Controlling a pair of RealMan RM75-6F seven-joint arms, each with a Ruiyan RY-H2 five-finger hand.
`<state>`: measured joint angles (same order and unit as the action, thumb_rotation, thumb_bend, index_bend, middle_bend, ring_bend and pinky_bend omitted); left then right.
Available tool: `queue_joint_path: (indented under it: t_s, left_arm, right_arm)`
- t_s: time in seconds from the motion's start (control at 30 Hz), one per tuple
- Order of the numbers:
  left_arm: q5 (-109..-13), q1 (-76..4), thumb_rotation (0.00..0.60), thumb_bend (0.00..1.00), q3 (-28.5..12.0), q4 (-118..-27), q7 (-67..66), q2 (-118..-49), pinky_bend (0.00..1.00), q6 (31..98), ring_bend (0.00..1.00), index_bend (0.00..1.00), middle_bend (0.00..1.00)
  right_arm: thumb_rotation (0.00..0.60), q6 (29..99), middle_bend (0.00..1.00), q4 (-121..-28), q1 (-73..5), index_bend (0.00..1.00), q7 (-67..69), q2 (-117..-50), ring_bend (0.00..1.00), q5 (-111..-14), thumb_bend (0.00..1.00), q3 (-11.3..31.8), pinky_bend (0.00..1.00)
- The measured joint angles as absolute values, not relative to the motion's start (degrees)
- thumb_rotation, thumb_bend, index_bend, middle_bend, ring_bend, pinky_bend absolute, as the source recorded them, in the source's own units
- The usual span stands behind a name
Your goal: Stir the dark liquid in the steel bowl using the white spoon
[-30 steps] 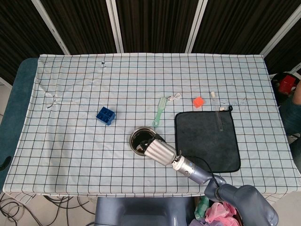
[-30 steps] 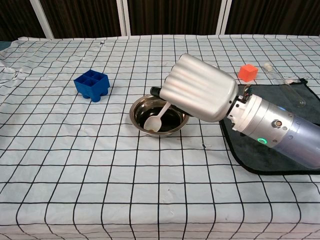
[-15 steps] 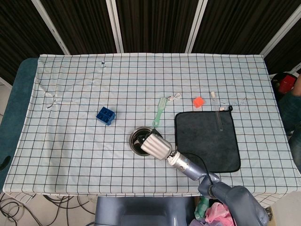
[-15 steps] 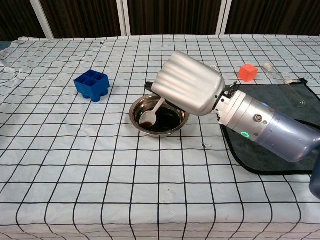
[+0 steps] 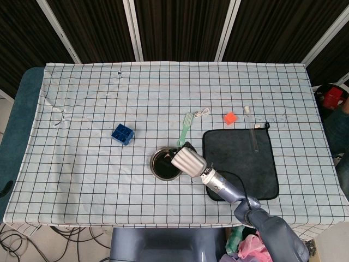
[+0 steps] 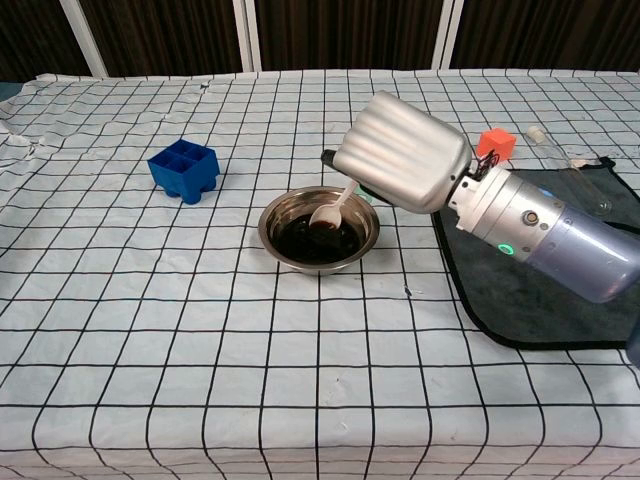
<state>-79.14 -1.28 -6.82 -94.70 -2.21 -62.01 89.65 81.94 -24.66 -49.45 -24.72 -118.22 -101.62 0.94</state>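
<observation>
— Silver, ribbed, knuckles up: is that the right hand (image 6: 405, 165) over the bowl?

— Yes. The right hand (image 5: 188, 161) reaches in from the lower right on a pale blue-grey forearm (image 6: 560, 243) and holds the white spoon (image 6: 333, 209) by the upper end of its handle; the fingers themselves are hidden under the back of the hand, so how they wrap the handle cannot be told.

— Where does the spoon sit?

— It slants down to the left from under the hand, its bowl end dipped in the dark liquid (image 6: 316, 239) near the far side of the steel bowl (image 6: 276, 244). From the head view the steel bowl (image 5: 160, 172) lies just left of the hand, on the checked cloth (image 5: 98, 180) that covers the surface.

— And the left hand?

— Neither camera shows it.

— What lies around the bowl?

— Just to the right, a dark mat (image 5: 245, 158), with the forearm crossing its near left corner. A clear tube (image 5: 254, 139) lies on the mat's far right part. Beyond the mat is a small orange block (image 5: 230, 118); beyond the bowl, a green comb-like tool (image 5: 185, 131) with a white cord (image 5: 204, 113) by its far end. Well to the left sits a blue tray with compartments (image 6: 184, 170).
</observation>
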Motion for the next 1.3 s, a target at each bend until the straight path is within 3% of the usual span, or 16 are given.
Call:
queue_joint_path:
  t_s: [0.47, 0.87, 1.3]
  left_arm:
    - [-78.97, -1.21, 0.600, 0.22, -6.88, -94.78, -2.83, -62.18, 0.02, 89.85, 0.00, 0.10, 0.01]
    - [-78.98, -1.21, 0.600, 0.22, -6.78, -95.01, -3.23, -62.18, 0.02, 89.80, 0.00, 0.10, 0.01]
    - [-78.91, -1.23, 0.600, 0.22, -6.78, -94.99, -3.04, -62.06, 0.02, 89.62, 0.00, 0.10, 0.01]
  right_arm:
    - [0.600, 84.90, 0.89, -28.01, -46.57, 0.81, -25.07, -114.52, 1.00, -102.34, 0.41, -1.39, 1.00]
    - [0.600, 87.25, 0.89, -36.39, -45.16, 0.81, -27.52, -111.42, 1.00, -104.69, 0.41, -3.31, 1.00]
    - [0.600, 85.45, 0.89, -40.21, -46.67, 0.81, -29.39, -112.28, 1.00, -105.20, 0.41, -1.44, 1.00]
